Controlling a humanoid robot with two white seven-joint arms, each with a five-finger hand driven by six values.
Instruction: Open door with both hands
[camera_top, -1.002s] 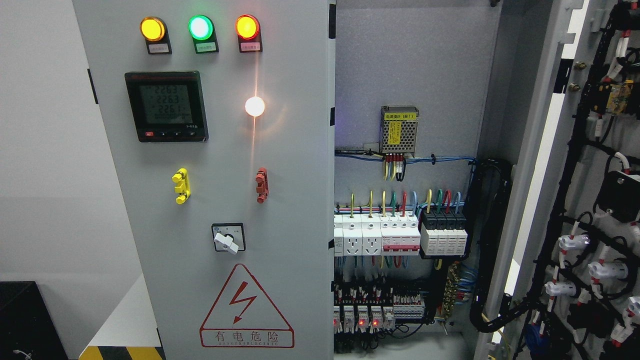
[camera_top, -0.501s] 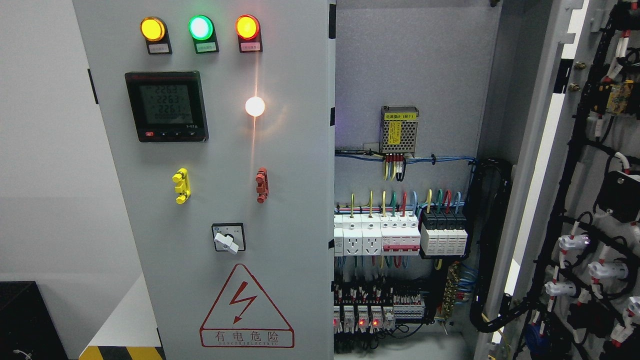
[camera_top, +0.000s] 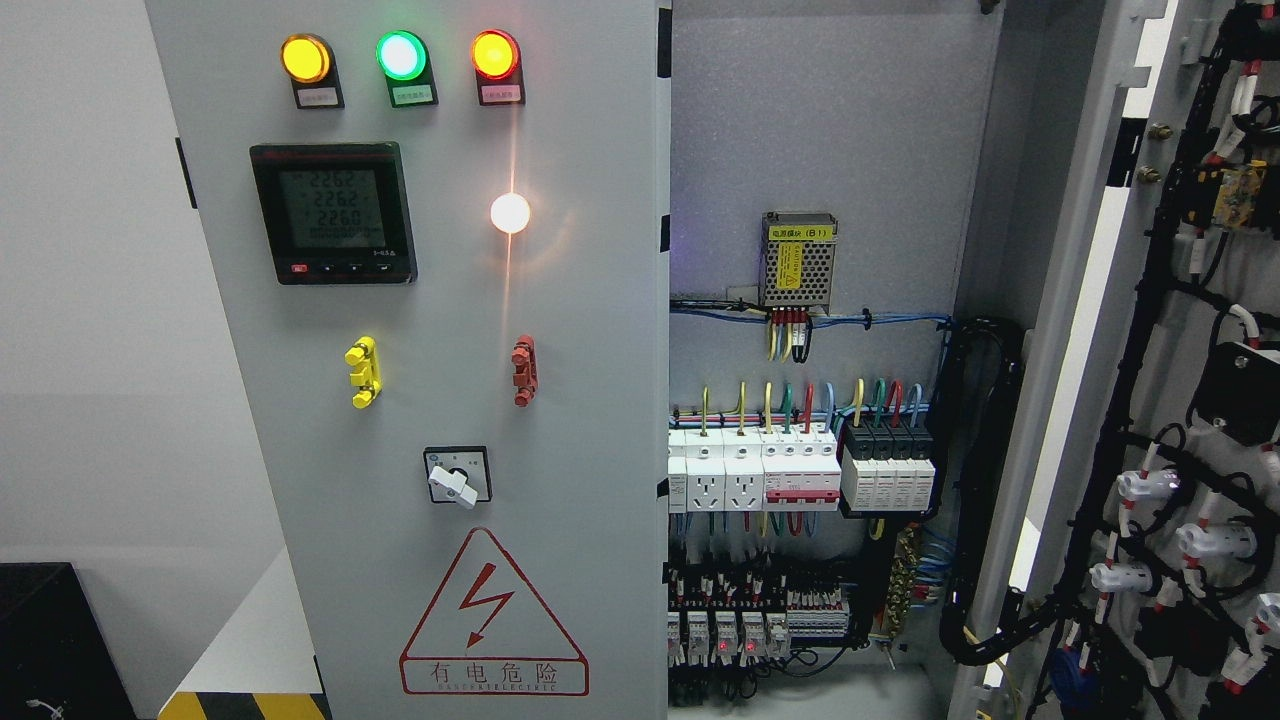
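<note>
1. Check the hands first. Neither the left nor the right hand appears in the head view, so you cannot tell how far either is open or whether it holds anything. No arm enters from the bottom edge.

2. Locate the task's thing. The right door (camera_top: 1150, 380) stands swung wide at the picture's right, showing its inner face with black cable looms and white connectors. The left door (camera_top: 560, 420) stands closed at the centre-left, its free edge running down the middle of the picture.

3. Note what the open side exposes. The cabinet interior (camera_top: 830, 130) shows a power supply (camera_top: 798, 258) on the back wall, with a row of breakers (camera_top: 755, 470) and 4 black modules (camera_top: 888, 465) below it.

4. Read the left door's face. 3 indicator lamps (camera_top: 400, 55) glow yellow, green and red. Below them sit the digital meter (camera_top: 333, 212), a white lamp (camera_top: 509, 212), a yellow handle (camera_top: 362, 372), a red handle (camera_top: 522, 370), a rotary switch (camera_top: 457, 476) and a warning triangle (camera_top: 492, 618).

5. Compare with 1 second ago. Both doors and the viewpoint are unchanged; only the meter's digits differ, and 1 small red light low in the cabinet looks dimmer.

6. Interpret this. The right door appears fully opened and the hands withdrawn. Judge the task either complete on this side or paused, with the left door not yet opened.
</note>
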